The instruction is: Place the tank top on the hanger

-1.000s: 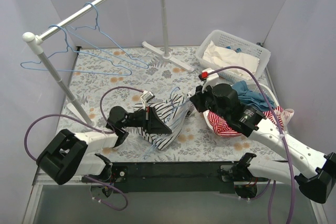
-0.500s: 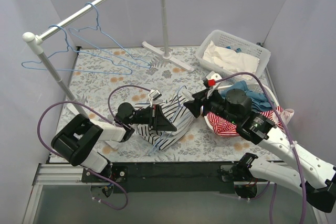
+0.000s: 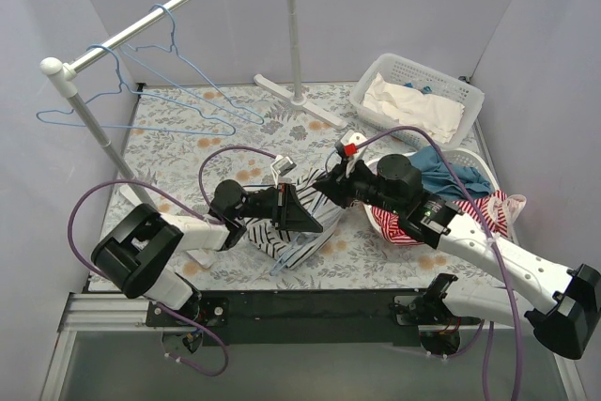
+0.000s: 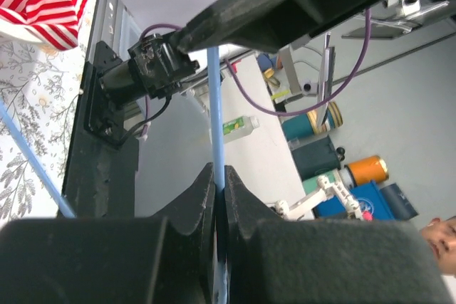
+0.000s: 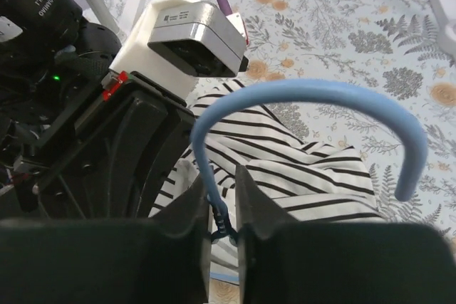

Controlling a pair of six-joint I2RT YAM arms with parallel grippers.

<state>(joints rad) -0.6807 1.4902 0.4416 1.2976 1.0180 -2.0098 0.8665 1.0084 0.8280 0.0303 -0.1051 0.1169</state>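
Note:
The tank top (image 3: 282, 239), white with thin black stripes, lies bunched on the floral table below both grippers; it also shows in the right wrist view (image 5: 299, 165). The hanger, a light-blue wire, is held by both grippers. My left gripper (image 3: 305, 216) is shut on a straight run of the hanger's wire (image 4: 216, 105); in the left wrist view (image 4: 219, 176) its jaws pinch that wire. My right gripper (image 3: 327, 185) is shut on the hanger's twisted neck (image 5: 226, 227), with the curved hook (image 5: 306, 89) arching above the jaws. The two grippers sit almost tip to tip.
A clothes rail (image 3: 169, 7) at the back left carries other blue hangers (image 3: 160, 91). Its post base (image 3: 299, 99) stands at the back. A white basket (image 3: 470, 96) sits back right. A round basket holds a red-and-white striped garment (image 3: 404, 224) and teal cloth (image 3: 449, 168).
My right gripper has moved left and closer to the left gripper, over the tank top. My left gripper has shifted slightly right, still on the wire.

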